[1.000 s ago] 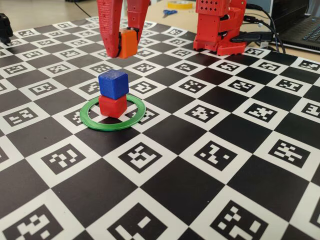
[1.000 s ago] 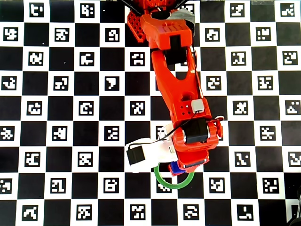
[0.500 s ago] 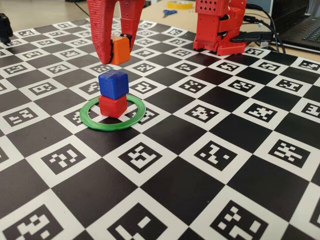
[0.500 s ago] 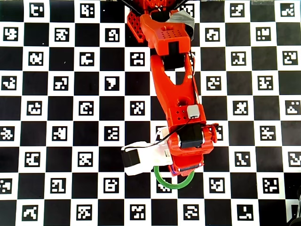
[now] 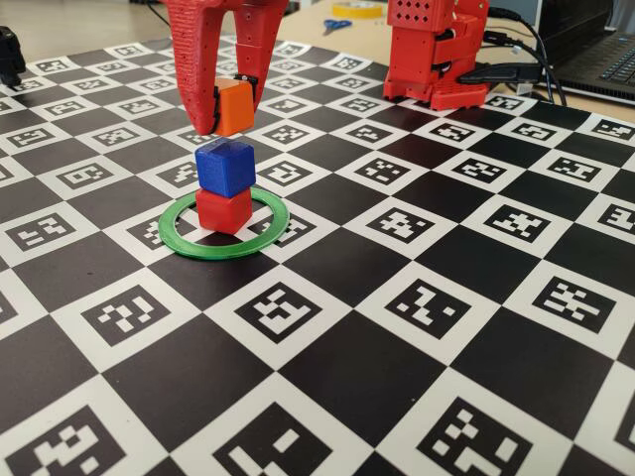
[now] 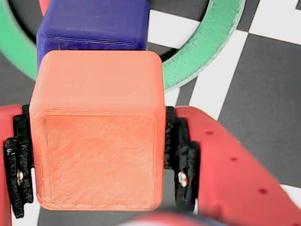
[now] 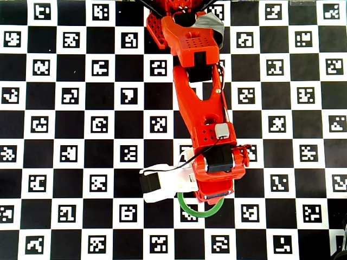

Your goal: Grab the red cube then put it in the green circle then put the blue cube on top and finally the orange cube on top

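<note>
The gripper (image 5: 224,107) has its jaws clamped on the orange cube (image 5: 234,106), holding it just above the blue cube (image 5: 225,166), which sits on the red cube (image 5: 223,209) inside the green circle (image 5: 220,244). In the wrist view the orange cube (image 6: 97,129) appears offset from the blue cube (image 6: 94,24), so a good placement probably means centring it, squaring the faces, lowering until it touches, then releasing gently.

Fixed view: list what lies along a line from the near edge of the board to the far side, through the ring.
Green circle's near rim → red cube with the blue cube stacked on it → gripper holding the orange cube above them.
</note>
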Available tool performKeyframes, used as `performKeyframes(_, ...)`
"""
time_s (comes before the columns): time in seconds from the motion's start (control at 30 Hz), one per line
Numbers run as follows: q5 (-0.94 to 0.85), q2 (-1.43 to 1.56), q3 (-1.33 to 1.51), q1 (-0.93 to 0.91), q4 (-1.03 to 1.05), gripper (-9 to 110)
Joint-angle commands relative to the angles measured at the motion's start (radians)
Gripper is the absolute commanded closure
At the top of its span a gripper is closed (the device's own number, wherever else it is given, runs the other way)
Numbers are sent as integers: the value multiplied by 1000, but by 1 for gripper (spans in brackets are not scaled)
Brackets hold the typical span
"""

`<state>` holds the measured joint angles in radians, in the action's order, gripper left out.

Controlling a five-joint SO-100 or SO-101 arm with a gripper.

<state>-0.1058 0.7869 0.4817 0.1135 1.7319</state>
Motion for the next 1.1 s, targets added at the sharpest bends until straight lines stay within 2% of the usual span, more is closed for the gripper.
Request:
performKeyframes(0.0,12,29,-97,8,-3,96)
performKeyframes(0.73,29,-2,-100,17,-17,95)
performKeyframes(0.8,37,-2,-100,17,-12,89)
performKeyframes(0.93,41,0,-109,17,-5,69)
performKeyframes(1.07,49,2,-126,18,5,64)
